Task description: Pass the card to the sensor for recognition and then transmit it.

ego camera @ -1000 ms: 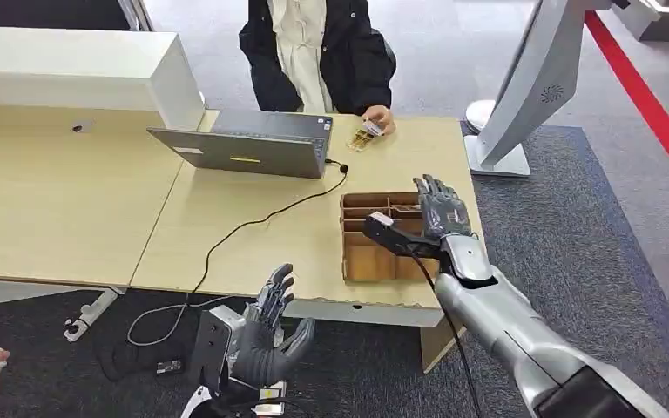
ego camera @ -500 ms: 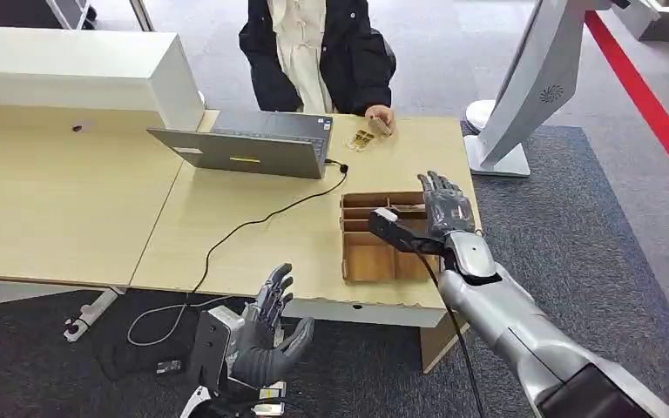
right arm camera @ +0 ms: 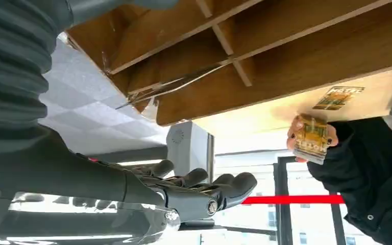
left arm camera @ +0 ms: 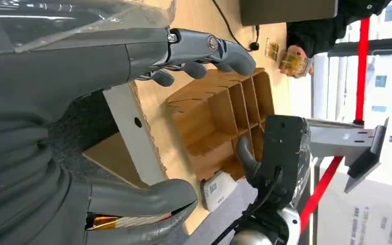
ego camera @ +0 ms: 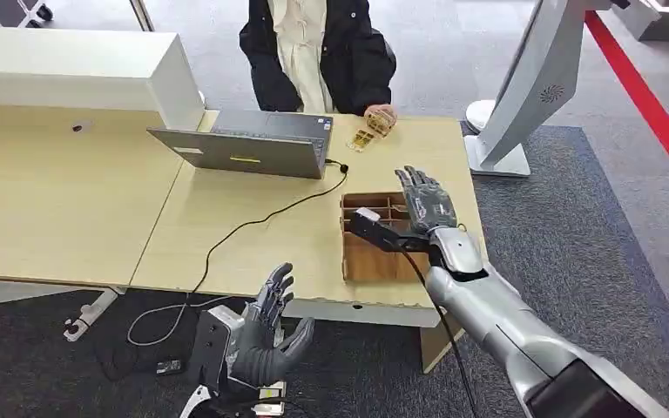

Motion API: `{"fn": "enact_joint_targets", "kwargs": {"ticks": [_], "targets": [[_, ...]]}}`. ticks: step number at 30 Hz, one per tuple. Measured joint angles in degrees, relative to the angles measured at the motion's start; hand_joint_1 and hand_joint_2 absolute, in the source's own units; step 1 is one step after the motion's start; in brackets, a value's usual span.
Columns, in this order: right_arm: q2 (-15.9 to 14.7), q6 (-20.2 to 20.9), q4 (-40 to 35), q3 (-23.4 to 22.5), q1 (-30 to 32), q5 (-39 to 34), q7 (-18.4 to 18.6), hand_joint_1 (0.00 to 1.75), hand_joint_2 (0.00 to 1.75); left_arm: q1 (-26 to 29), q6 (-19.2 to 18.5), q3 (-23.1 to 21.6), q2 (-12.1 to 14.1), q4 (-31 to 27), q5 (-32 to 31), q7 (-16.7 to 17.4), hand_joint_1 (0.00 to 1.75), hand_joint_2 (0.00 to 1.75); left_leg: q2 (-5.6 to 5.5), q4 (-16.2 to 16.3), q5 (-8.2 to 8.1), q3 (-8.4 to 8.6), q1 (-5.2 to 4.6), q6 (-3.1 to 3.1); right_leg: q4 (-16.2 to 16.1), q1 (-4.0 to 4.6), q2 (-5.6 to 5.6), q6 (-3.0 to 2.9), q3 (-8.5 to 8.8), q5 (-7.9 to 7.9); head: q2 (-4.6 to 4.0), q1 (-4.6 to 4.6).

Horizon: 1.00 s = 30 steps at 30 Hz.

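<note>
Grey R robot hand [ego camera: 425,202] flat over box [ego camera: 368,258]

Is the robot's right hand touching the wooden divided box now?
Apart. In the right wrist view, the right hand has open fingers, with background plainly between them and the wooden divided box.

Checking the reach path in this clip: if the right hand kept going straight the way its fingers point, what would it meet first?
Probably nothing soon: the right hand hovers open over the wooden divider box, fingers aimed across the table toward the person's hand holding cards. Height is unclear.
</note>
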Motion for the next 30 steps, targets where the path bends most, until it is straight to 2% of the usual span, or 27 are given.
{"fn": "enact_joint_targets", "kwargs": {"ticks": [11,28,29,30], "targets": [[0.1,0.6,-0.6,0.7,0.0,-0.2,1.6,0.0,1.75,0.0,-0.8,0.3,0.0,0.0,-0.4,0.3,0.0,1.75,0.01,0.0,0.0,0.02,-0.01,0.0,0.0,0.0,0.0,0.0,-0.01,0.0,-0.02,0.0],[-1.6,1.4,-1.7,1.2,0.2,0.7,3.9,0.02,1.75,0.0,-2.1,0.4,0.0,0.0,-0.5,1.1,0.0,1.75,0.02,0.0,0.0,0.02,0.0,0.0,0.0,0.0,0.01,0.0,-0.02,0.0,0.0,0.02],[-1.8,1.5,-2.0,1.2,0.3,0.8,4.1,1.48,1.75,0.0,-2.3,0.4,0.0,0.0,-0.5,1.2,0.0,1.75,0.02,0.0,0.0,0.02,0.0,0.0,0.0,0.0,0.01,0.0,-0.02,0.0,0.0,0.0],[-2.0,1.6,-2.1,1.2,0.3,0.8,4.2,1.75,1.75,0.0,-2.4,0.4,0.0,0.0,-0.5,1.2,0.0,1.75,0.02,0.0,0.0,0.02,0.0,0.0,0.0,0.0,0.01,0.0,-0.02,0.0,0.0,0.02]]}}
